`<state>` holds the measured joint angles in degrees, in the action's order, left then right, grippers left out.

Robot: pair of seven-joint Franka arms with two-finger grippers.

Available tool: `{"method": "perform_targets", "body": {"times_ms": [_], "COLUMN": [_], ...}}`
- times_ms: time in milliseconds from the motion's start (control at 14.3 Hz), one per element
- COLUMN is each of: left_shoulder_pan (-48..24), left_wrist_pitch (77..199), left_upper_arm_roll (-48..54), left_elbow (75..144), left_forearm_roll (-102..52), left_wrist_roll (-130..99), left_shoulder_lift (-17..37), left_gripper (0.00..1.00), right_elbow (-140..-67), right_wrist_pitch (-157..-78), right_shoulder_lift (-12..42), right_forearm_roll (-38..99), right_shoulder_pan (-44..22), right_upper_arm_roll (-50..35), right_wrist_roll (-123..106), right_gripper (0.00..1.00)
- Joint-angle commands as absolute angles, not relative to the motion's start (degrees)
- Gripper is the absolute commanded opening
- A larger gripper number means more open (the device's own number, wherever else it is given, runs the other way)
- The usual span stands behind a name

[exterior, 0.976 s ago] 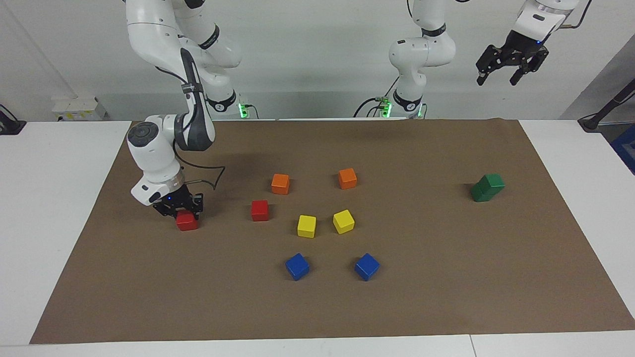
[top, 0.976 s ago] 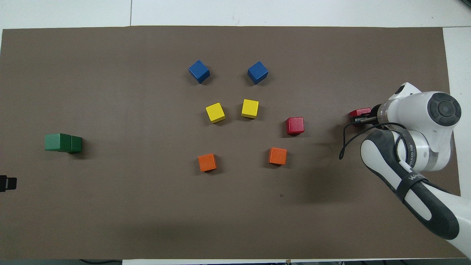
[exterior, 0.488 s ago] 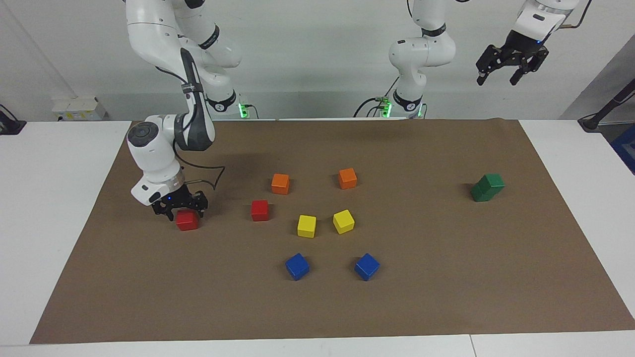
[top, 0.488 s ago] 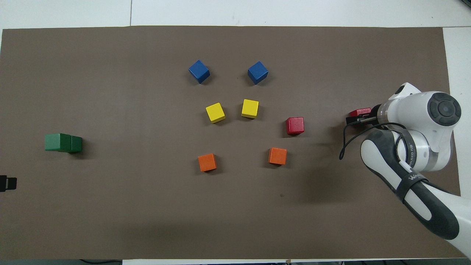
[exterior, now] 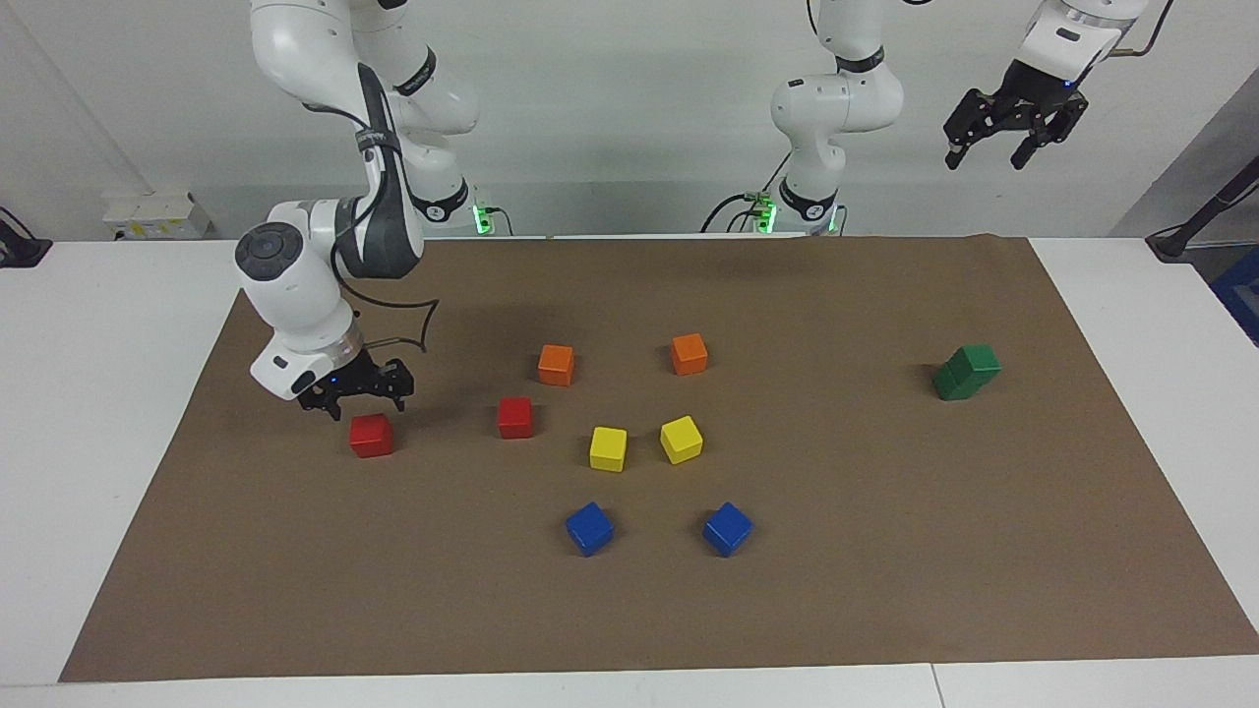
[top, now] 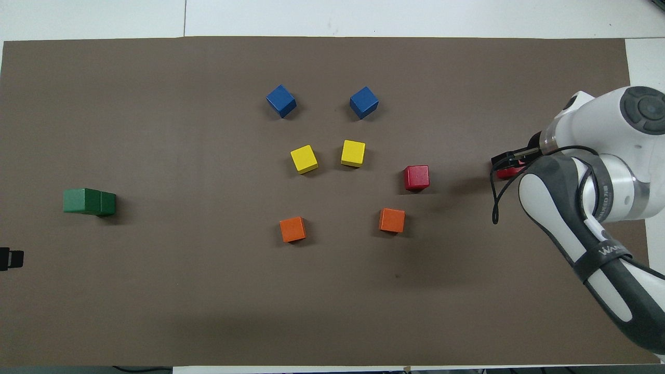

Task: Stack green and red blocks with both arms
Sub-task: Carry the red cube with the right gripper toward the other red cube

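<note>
One red block (exterior: 371, 435) rests on the brown mat (exterior: 885, 551) toward the right arm's end of the table. My right gripper (exterior: 359, 399) hangs open just above it, with nothing between its fingers. From overhead, the right gripper (top: 506, 162) covers most of that red block (top: 505, 173). The other red block (exterior: 515, 417) (top: 416, 177) sits beside it, closer to the table's middle. Two green blocks (exterior: 967, 372) (top: 89, 201) stand one on the other toward the left arm's end. My left gripper (exterior: 986, 157) waits open, high above that end.
Two orange cubes (exterior: 556, 364) (exterior: 689, 354) lie nearer to the robots than the red blocks. Two yellow cubes (exterior: 608, 448) (exterior: 681, 439) and two blue cubes (exterior: 589, 528) (exterior: 727, 528) lie farther out. White table surface (exterior: 98, 393) borders the mat.
My right gripper opened, let go of the red block and rose off it. The block stays on the mat. The left arm has not moved.
</note>
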<state>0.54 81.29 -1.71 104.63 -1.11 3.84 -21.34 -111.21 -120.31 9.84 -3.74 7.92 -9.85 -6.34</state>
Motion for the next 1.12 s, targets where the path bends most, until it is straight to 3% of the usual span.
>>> {"method": "perform_targets", "body": {"times_ms": [0,348,558,1045], "left_shoulder_pan": [0.8,0.8,0.8,0.8], "left_wrist_pitch": [80.7,80.7,80.7,80.7], "left_upper_arm_roll": [-1.4,-1.4,-1.4,-1.4], "left_elbow": [105.0,105.0,105.0,105.0], "left_forearm_roll": [-0.5,-0.5,-0.5,-0.5], "left_wrist_roll": [3.3,3.4,3.4,3.4], "left_shoulder_lift": [-22.4,-22.4,-22.4,-22.4], "left_gripper": [1.00,1.00,1.00,1.00], "right_elbow": [-104.3,-102.8,-103.3,-103.3], "right_wrist_pitch": [-112.5,-113.6,-118.2,-118.9], "right_shoulder_lift": [9.7,8.0,8.2,8.4], "right_forearm_roll": [-3.0,-3.0,-3.1,-4.0], "right_shoulder_pan": [5.3,-4.9,-10.9,-13.4], "right_upper_arm_roll": [-10.3,-10.3,-10.2,-10.2], "right_wrist_roll": [-5.4,7.8,17.3,18.1], "right_gripper": [1.00,1.00,1.00,1.00]}}
